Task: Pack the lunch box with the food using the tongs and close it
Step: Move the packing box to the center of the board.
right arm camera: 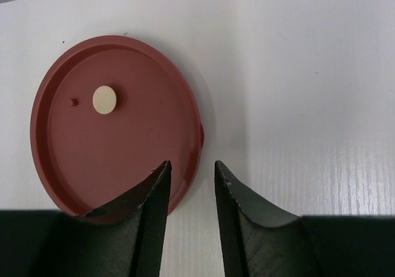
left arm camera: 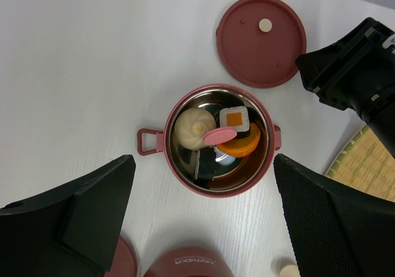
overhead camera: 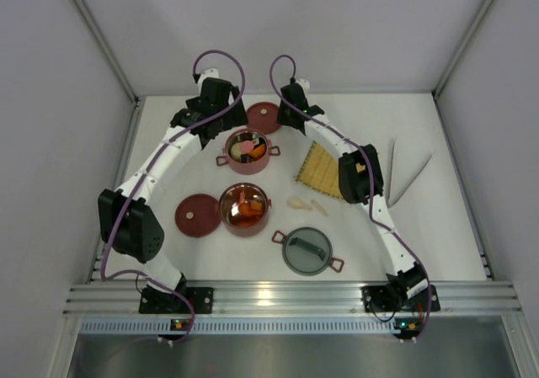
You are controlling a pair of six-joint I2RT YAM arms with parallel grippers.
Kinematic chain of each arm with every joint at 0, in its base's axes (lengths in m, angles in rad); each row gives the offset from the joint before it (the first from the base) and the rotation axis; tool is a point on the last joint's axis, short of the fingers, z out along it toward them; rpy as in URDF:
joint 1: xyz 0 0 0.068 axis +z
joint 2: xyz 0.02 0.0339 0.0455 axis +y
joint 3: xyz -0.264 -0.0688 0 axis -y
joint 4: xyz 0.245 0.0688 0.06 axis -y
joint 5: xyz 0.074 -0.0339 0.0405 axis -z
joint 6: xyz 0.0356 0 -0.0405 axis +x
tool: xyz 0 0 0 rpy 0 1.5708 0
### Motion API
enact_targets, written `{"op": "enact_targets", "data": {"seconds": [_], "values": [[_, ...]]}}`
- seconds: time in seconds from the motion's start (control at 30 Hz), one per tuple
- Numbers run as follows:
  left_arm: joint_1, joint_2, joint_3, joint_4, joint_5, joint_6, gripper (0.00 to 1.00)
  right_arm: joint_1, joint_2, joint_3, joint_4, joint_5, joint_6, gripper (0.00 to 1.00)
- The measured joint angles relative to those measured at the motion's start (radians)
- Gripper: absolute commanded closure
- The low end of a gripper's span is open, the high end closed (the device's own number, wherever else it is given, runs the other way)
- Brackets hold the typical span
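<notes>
The lunch box stands in parts. The far bowl [overhead camera: 247, 151] [left arm camera: 216, 140] holds food [left arm camera: 194, 128]: a bun, sushi, pink and orange pieces. The near bowl [overhead camera: 245, 209] holds orange food too. One flat red lid [overhead camera: 264, 117] [right arm camera: 111, 123] lies at the back, and my right gripper [overhead camera: 290, 115] [right arm camera: 192, 166] stands narrowly open astride its right rim, one fingertip over the lid and one over the table. My left gripper [overhead camera: 210, 119] [left arm camera: 203, 227] hangs wide open above the far bowl, holding nothing. The tongs [overhead camera: 411, 179] lie at the far right.
A second flat red lid [overhead camera: 197, 215] lies left of the near bowl. The grey domed lid [overhead camera: 307, 251] sits at the front. A yellow woven mat [overhead camera: 324, 169] lies right of the far bowl, with cream spoon-shaped pieces [overhead camera: 305, 204] in front of it.
</notes>
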Motion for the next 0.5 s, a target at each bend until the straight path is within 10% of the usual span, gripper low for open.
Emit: {"op": "enact_targets", "data": {"seconds": [0.5], "values": [[0.005,0.095,0.112,-0.005,0.001,0.000,0.01,-0.001,0.000,0.000,-0.027,-0.026,0.035,0.77]]}}
